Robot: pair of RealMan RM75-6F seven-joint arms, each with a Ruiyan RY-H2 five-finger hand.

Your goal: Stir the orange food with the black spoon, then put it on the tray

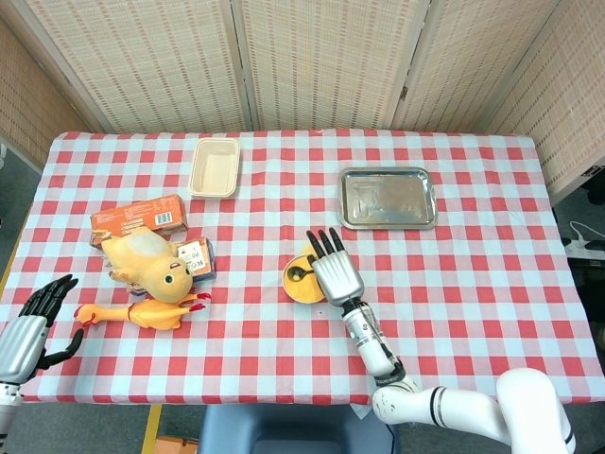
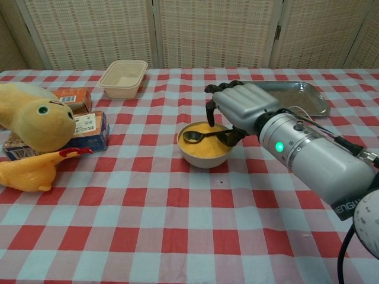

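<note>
Left hand [image 1: 33, 326] at table's [image 1: 473, 284] 8 o'clock corner, fingers apart, holds nothing. Right hand [image 2: 240, 109] mid-table is open at black spoon [image 2: 198, 136], its tip in orange food [image 2: 207, 142] inside bowl [image 2: 204, 157]. Tray [image 1: 388, 198] lies at 1 o'clock from bowl, well apart.

The right hand [image 2: 237, 112] is open at the black spoon's handle, the spoon's head lying on the orange food [image 2: 207, 144] in a bowl [image 2: 204, 158] on the checked desk [image 2: 177, 225]; the metal tray [image 2: 302, 97] sits behind the hand
</note>
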